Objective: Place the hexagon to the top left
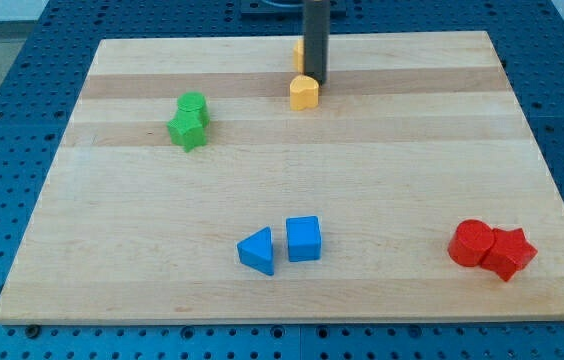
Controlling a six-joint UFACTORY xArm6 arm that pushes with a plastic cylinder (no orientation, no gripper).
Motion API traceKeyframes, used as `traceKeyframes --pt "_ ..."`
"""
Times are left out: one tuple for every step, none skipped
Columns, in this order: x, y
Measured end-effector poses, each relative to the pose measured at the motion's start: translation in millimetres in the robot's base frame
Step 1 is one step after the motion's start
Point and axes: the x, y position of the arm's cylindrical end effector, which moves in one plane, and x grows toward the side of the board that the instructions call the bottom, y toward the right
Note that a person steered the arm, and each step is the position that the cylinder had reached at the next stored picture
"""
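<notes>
The hexagon could not be told for certain — a yellow block [304, 92] lay near the board's [282, 290] top, touching my tip [316, 81]. Another yellow block [299, 55] sat half-hidden behind the rod — which held nothing.

No legible text, labels, brand marks, numbers or signs anywhere in the camera view. Checked the wooden board [292, 170] under my tip [315, 82]: plain grain only, no print. Checked the block faces near my tip and those well away from it toward the view's bottom: solid colour, no markings I can read. The blue perforated surface [2, 130] around the board carries holes only, no lettering.
</notes>
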Motion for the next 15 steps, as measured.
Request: traceKeyframes --pt "-23.1 20.8" --pt "-32.1 22.8" --pt "-32.5 16.3" --pt "-40.5 3.4" --pt "-46.1 -14.6" --pt "-45.6 -36.5" --pt "-50.0 -50.8" --pt "-55.4 -63.1" --pt "-57.6 -82.1" --pt "-63.2 -109.6" --pt "-72.4 -125.2" --pt "-81.7 -133.6" --pt "-83.1 -152.5" --pt "-70.5 -183.7" --pt "-60.0 -214.7"
